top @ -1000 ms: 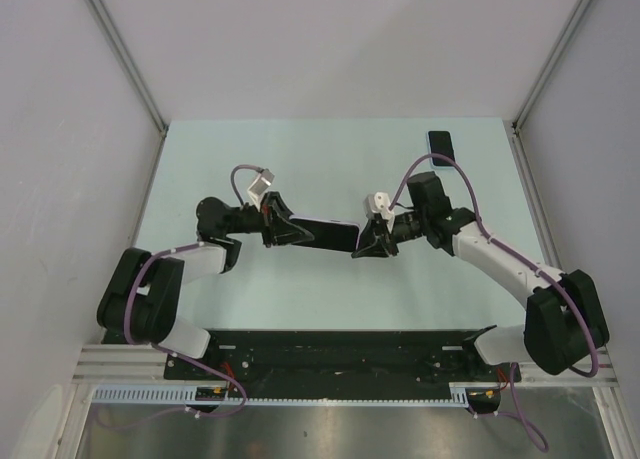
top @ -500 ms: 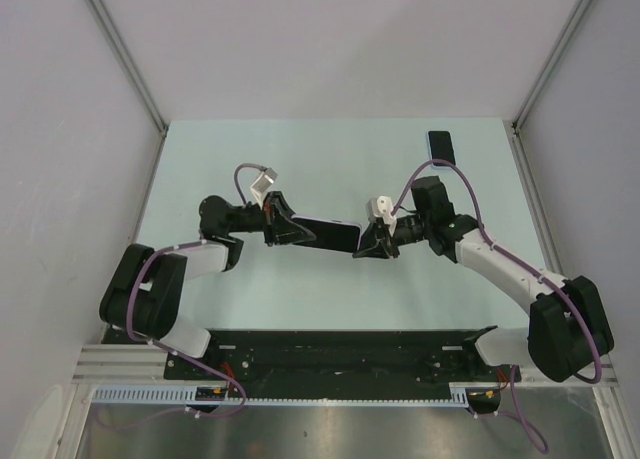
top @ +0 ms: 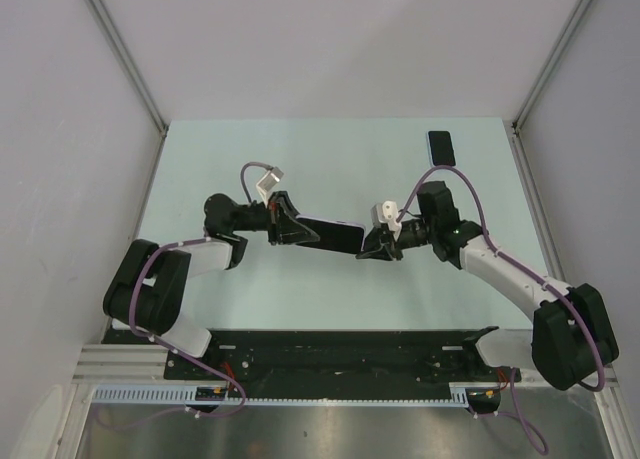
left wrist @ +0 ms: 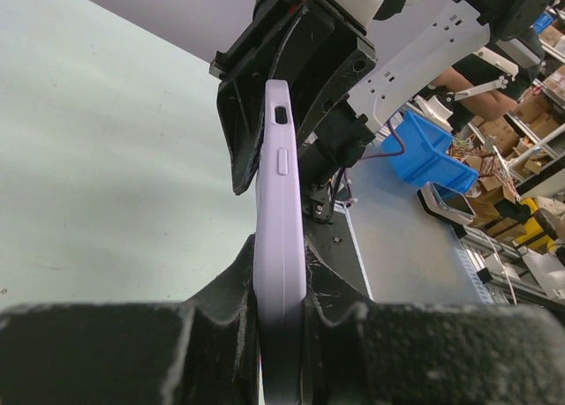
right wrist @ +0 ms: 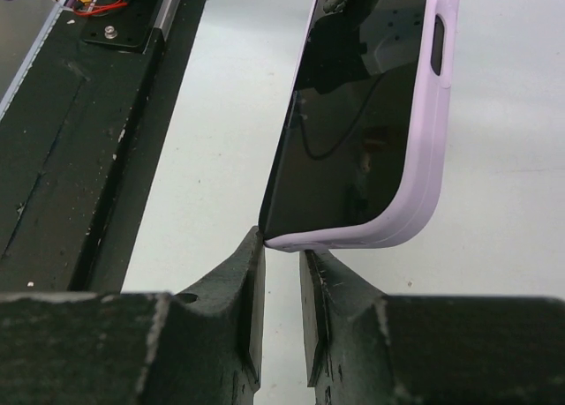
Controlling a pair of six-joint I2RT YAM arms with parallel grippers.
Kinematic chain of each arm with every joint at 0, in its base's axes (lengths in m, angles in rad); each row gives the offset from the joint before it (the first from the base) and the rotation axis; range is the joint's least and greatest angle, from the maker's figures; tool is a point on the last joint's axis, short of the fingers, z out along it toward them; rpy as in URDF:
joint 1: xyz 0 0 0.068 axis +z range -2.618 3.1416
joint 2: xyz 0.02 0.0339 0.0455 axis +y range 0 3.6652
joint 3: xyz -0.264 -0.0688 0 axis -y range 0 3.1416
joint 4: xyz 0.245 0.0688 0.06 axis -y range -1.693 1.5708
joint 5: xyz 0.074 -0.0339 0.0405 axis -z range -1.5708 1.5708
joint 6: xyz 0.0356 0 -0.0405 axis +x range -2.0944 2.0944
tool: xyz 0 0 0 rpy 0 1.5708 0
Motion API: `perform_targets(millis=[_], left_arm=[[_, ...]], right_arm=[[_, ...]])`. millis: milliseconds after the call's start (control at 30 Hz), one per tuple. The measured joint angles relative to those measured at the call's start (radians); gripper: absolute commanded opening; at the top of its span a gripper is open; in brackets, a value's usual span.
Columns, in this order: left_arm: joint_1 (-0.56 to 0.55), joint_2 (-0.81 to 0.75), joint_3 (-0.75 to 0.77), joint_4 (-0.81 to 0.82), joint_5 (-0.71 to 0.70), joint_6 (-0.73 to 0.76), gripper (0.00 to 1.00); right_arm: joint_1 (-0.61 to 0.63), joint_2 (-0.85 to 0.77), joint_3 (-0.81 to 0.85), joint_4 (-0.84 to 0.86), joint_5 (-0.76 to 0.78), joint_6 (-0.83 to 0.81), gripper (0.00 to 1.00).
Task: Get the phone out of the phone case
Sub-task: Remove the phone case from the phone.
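Green table (top: 200,159); left end effector (left wrist: 281,310) clamps lilac phone case (left wrist: 281,202), right end effector (right wrist: 281,255) pinches opposite corner.

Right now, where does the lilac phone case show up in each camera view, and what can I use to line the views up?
Top external: phone case mid-table, bridging left gripper and right gripper.
Left wrist: phone case edge-on up the centre, clamped by the left gripper at the bottom.
Right wrist: phone case upper right, screen showing, lower corner at that gripper's fingertips.
Shared landmark: the pale table beneath it in all three.
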Motion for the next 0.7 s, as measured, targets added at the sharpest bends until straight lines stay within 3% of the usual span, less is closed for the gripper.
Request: perform_targets(millis=[700], left_arm=[[-0.033, 0.000, 0.035, -0.004, 0.002, -0.006, 0.00]], right_arm=[[-0.034, -0.027, -0.085, 0.188, 0.023, 0.080, 0.17]])
